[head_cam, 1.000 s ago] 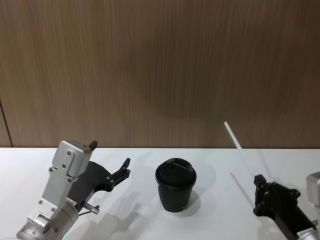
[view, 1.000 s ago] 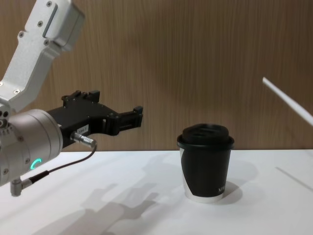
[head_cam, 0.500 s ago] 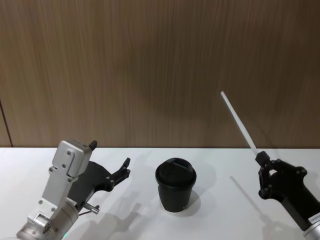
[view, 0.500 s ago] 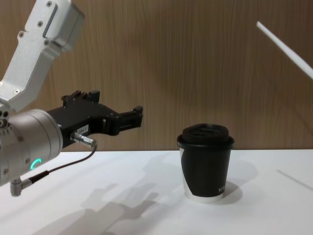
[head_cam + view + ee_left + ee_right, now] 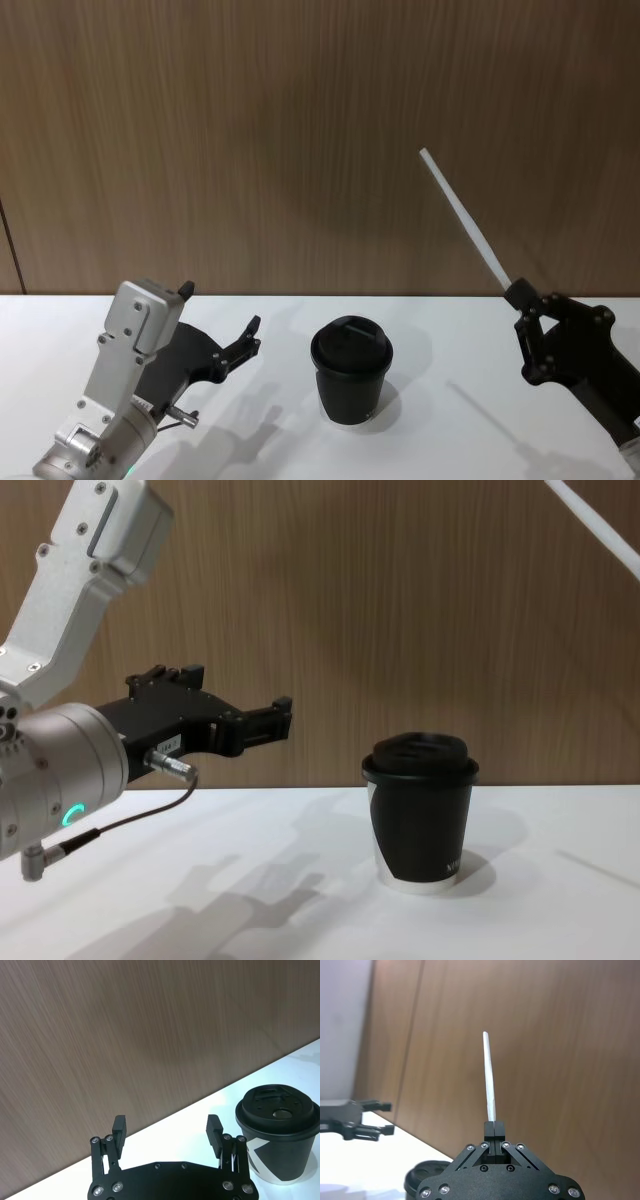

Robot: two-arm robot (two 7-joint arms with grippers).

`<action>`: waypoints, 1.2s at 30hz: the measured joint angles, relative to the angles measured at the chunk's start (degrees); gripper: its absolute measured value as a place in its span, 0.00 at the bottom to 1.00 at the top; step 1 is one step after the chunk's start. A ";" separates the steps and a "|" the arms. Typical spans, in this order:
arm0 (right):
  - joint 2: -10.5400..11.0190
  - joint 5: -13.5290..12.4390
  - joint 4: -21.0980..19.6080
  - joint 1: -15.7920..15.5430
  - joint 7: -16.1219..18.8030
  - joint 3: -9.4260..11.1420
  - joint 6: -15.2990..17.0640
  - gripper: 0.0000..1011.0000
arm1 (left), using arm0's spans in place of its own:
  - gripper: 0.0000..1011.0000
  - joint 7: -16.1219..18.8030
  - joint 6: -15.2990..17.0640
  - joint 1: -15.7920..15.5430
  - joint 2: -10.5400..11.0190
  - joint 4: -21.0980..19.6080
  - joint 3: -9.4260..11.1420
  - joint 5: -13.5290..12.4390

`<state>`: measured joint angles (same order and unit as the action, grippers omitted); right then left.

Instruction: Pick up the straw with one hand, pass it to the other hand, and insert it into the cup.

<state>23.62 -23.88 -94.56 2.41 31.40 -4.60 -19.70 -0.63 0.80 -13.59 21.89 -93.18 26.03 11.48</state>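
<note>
The thin white straw [image 5: 465, 220] is held at its lower end by my right gripper [image 5: 520, 295], which is shut on it. The straw slants up and to the left, well above the table; its upper part crosses the top right corner as the straw [image 5: 595, 525] in the chest view. In the right wrist view the straw [image 5: 489, 1075] stands straight out of the shut right gripper [image 5: 492, 1127]. The black lidded cup [image 5: 350, 372] stands upright on the table between the arms. My left gripper [image 5: 220, 307] hovers open left of the cup [image 5: 277, 1142], with nothing between its fingers [image 5: 119, 1124].
A white table [image 5: 440, 420] carries the cup, and a brown wooden wall [image 5: 300, 130] rises right behind it. The left arm's silver wrist [image 5: 50, 770] with a grey cable fills the chest view's left side.
My right gripper has risen and shifted slightly left, carrying the straw higher and tilting it more upright. The left arm and the cup have not moved.
</note>
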 joint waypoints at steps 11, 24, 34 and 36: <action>1.27 -7.31 2.75 2.82 9.08 -2.13 -2.78 0.00 | 0.99 0.00 0.00 0.00 0.00 0.00 0.00 0.00; 1.15 -12.61 5.31 5.16 15.44 -4.75 -4.23 0.00 | 0.99 0.00 0.00 0.00 -0.01 0.00 0.00 0.00; 1.10 -14.16 6.13 5.86 17.27 -5.59 -4.64 0.00 | 0.99 -2.83 -0.08 -0.45 0.74 0.05 0.01 0.83; 1.09 -14.40 6.21 5.97 17.50 -5.70 -4.69 0.00 | 0.99 -4.20 -0.12 -0.71 1.06 0.14 0.04 1.36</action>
<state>24.71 -38.28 -88.35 8.38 48.89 -10.30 -24.39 -4.83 0.67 -14.30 22.95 -93.03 26.07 12.84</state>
